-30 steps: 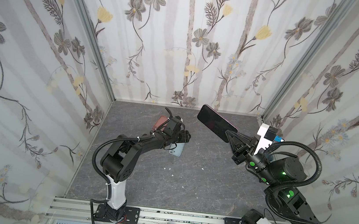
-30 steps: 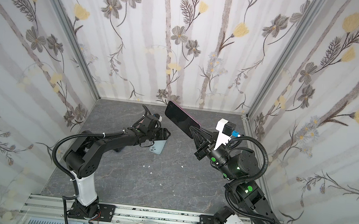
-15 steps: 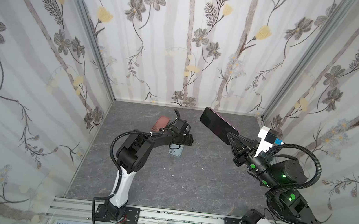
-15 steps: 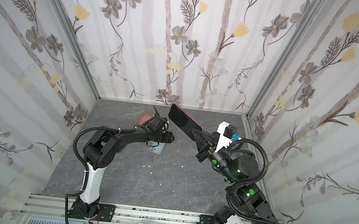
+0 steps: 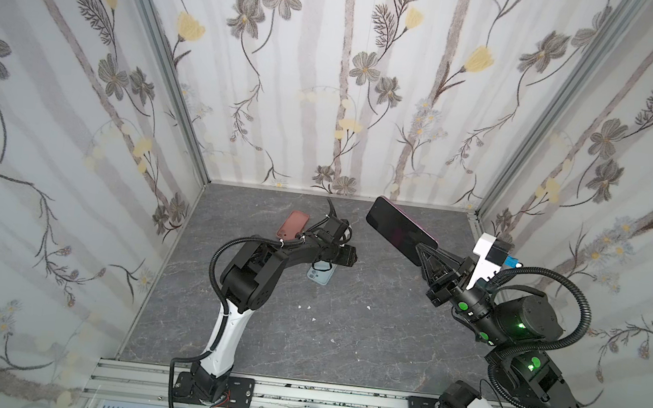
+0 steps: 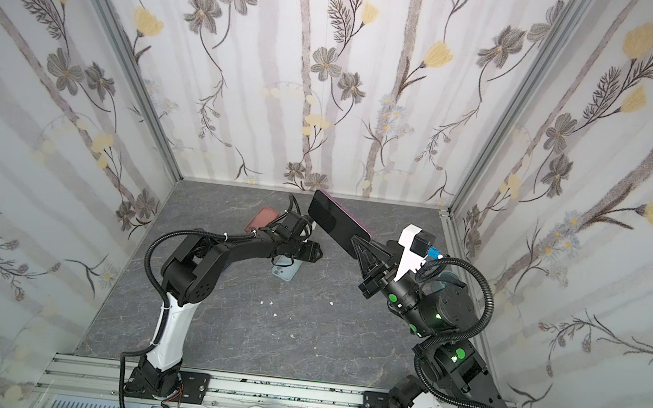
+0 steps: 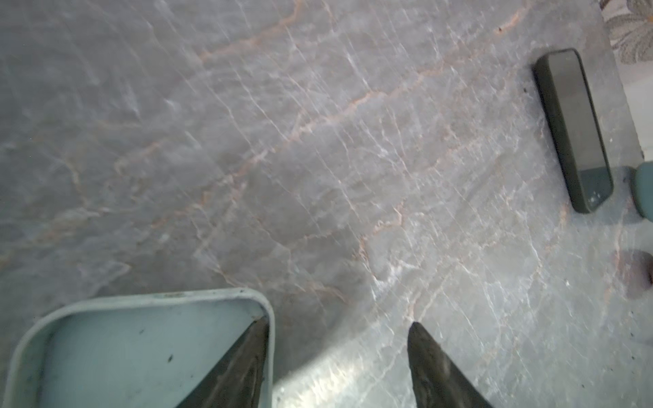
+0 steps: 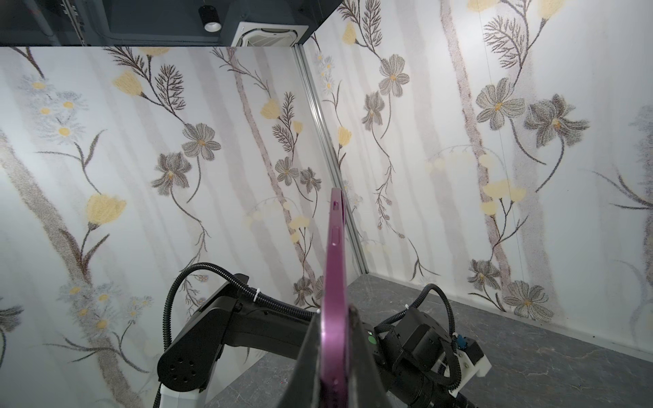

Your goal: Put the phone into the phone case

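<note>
— Purple phone (image 5: 399,228), position?
— Aloft, edge pinched by right gripper (image 8: 333,313), clear of grey table (image 5: 342,341).
— Blue phone case (image 7: 123,346)?
— Flat on table; left gripper (image 7: 338,322) spread, one finger inside its corner, one outside.

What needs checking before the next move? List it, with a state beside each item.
1. Purple phone clamped in right hand: ok.
2. Phone lifted clear of the table: ok.
3. Blue case lying open side up: ok.
4. Left hand open, straddling the case wall: ok.
5. Case held fast: not ok, fingers apart.
6. Phone ends matched to case cutout: cannot tell.
</note>
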Robot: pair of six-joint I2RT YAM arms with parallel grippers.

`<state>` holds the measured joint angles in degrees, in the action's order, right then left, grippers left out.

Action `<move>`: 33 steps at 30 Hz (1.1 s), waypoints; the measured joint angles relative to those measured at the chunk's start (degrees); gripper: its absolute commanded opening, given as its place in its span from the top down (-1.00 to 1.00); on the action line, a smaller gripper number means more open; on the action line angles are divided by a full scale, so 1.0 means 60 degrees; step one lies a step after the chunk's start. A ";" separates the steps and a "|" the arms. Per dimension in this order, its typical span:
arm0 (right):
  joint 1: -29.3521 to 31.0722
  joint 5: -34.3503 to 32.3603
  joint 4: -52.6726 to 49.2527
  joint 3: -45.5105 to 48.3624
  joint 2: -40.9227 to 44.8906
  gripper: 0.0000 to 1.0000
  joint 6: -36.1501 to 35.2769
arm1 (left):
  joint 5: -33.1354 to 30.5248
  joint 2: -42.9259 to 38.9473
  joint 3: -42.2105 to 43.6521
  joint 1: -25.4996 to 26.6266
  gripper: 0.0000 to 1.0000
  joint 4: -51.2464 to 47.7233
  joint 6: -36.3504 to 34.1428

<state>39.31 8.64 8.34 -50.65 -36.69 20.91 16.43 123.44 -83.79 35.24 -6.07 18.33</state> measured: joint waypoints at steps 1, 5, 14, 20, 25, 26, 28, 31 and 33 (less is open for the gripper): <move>0.0000 -0.0004 0.0007 0.0022 0.0025 1.00 0.0000 | 0.0113 -0.0109 0.0142 0.0098 -0.29 -0.0029 -0.0080; -0.0004 -0.0007 0.0015 0.0091 0.0044 1.00 0.0000 | 0.0703 -0.0659 0.0761 0.0619 -0.29 -0.0106 -0.0619; -0.0007 -0.0004 0.0025 0.0106 -0.0011 1.00 0.0004 | 0.1304 -0.1912 0.2586 0.1311 -0.28 -0.0229 -0.0994; -0.0007 -0.0007 0.0058 0.0142 -0.0073 1.00 0.0004 | 0.1515 -0.2470 0.3147 0.1712 -0.29 -0.0073 -0.0790; -0.0007 -0.0011 0.0098 0.0142 -0.0178 1.00 0.0007 | 0.1497 -0.2703 0.2991 0.1832 -0.30 -0.0022 -0.0739; -0.0007 -0.0011 0.0098 0.0142 -0.0211 1.00 0.0011 | 0.1384 -0.2710 0.2849 0.1840 -0.31 -0.0022 -0.0747; -0.0007 -0.0011 0.0095 0.0138 -0.0259 1.00 0.0011 | 0.1002 -0.2663 0.2430 0.1810 -0.33 -0.0058 -0.0841; -0.0007 -0.0033 0.0095 0.0138 -0.0273 1.00 0.0011 | 0.0448 -0.2244 0.1683 0.1679 -0.34 -0.0160 -0.0914; -0.0007 -0.0044 0.0098 0.0135 -0.0251 1.00 0.0011 | 0.0113 -0.1887 0.1315 0.1588 -0.34 -0.0277 -0.0918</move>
<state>39.27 8.38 8.93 -49.84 -38.20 20.97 17.10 112.12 -75.90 44.77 -7.73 12.82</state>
